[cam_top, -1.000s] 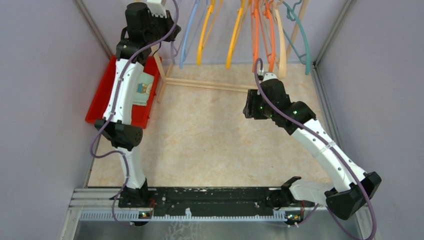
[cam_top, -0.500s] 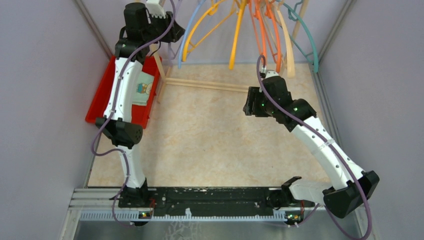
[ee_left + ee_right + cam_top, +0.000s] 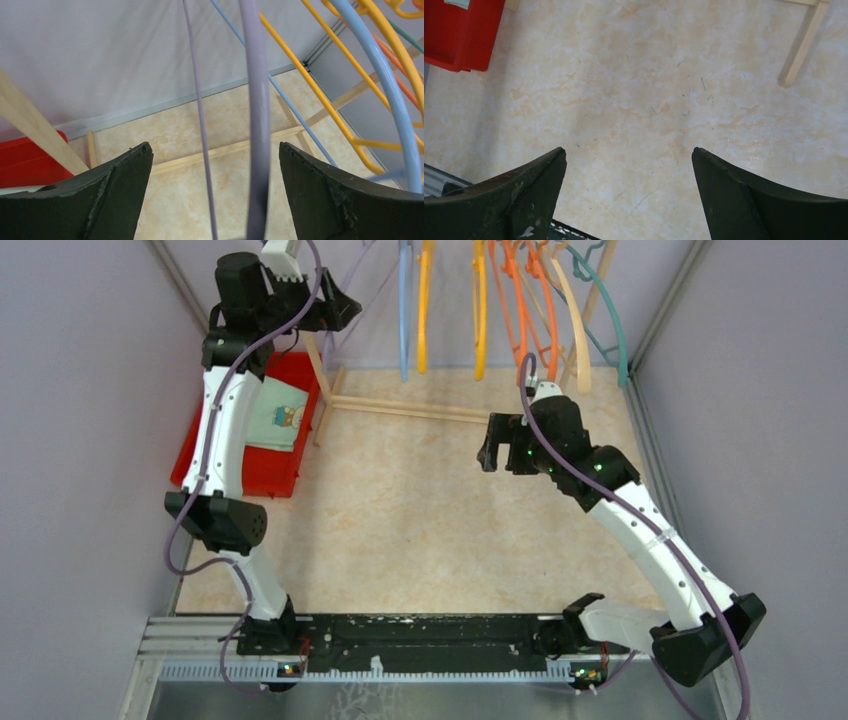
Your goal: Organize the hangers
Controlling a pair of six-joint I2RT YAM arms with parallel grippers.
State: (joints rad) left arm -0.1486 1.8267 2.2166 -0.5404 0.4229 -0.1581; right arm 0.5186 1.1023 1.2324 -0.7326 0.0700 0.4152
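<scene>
- Hangers (image 3: 480, 310): thin curved plastic, hanging in a row; blue, yellow, orange, beige, teal.
- L gripper (image 3: 214, 150): jaws wide, lavender hanger (image 3: 257, 125) between, ungripped.
- R gripper (image 3: 628, 152): wide, empty.

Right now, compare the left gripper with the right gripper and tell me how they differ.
The left gripper is raised beside the wooden rack; the right gripper points down at the table. A lavender hanger passes between the left gripper's fingers without visibly touching them; nothing lies between the right gripper's fingers. Both are wide open and hold nothing.
</scene>
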